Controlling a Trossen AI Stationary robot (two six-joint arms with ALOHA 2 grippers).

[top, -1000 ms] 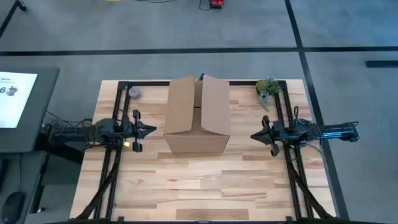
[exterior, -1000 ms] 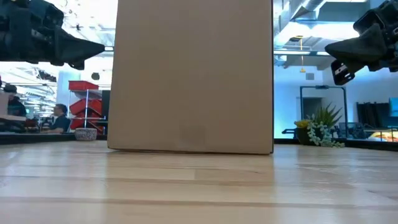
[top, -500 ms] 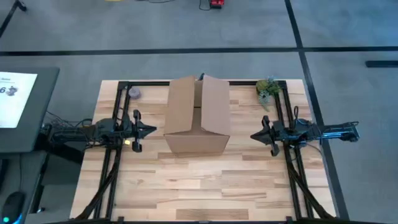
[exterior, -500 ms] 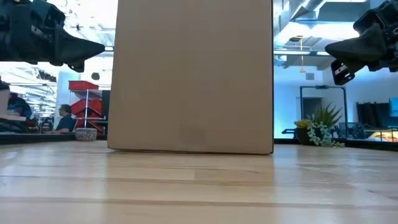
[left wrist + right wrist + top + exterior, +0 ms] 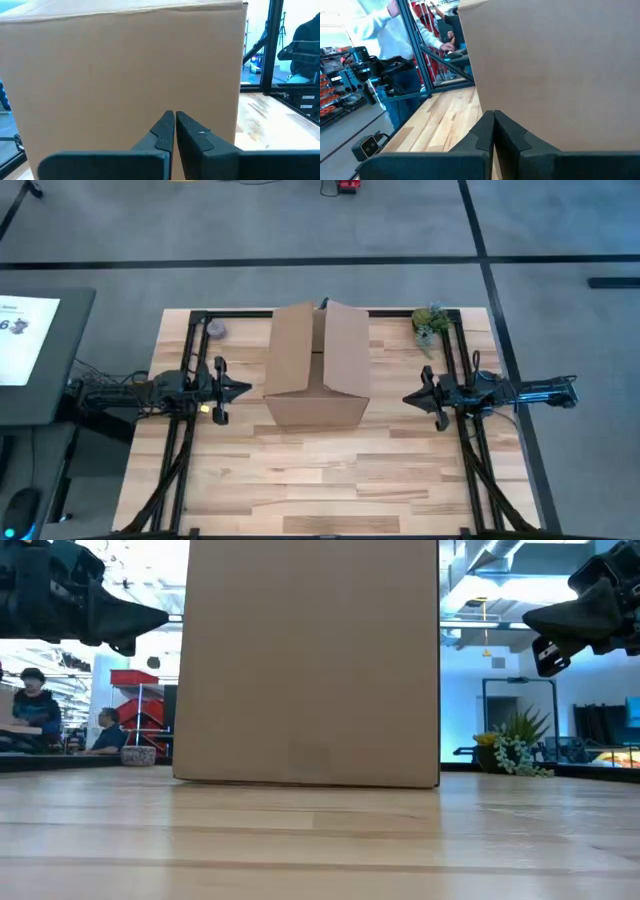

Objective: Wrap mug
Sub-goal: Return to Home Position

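Observation:
A tall brown cardboard box [image 5: 318, 365] stands on the wooden table [image 5: 330, 480] at its middle, top flaps open. The mug is out of view. My left gripper [image 5: 245, 390] hovers shut just left of the box, pointing at its left wall [image 5: 125, 75]. My right gripper [image 5: 407, 397] hovers shut to the right of the box, pointing at its right wall [image 5: 555, 70]. In the low view the box [image 5: 308, 660] fills the centre, with both grippers above table height at either side.
A small potted plant [image 5: 431, 323] stands at the far right corner and a small grey object [image 5: 214, 331] at the far left. Black frame rails [image 5: 180, 450] run along both table sides. Bare wood lies in front of the box. People show in the room beyond.

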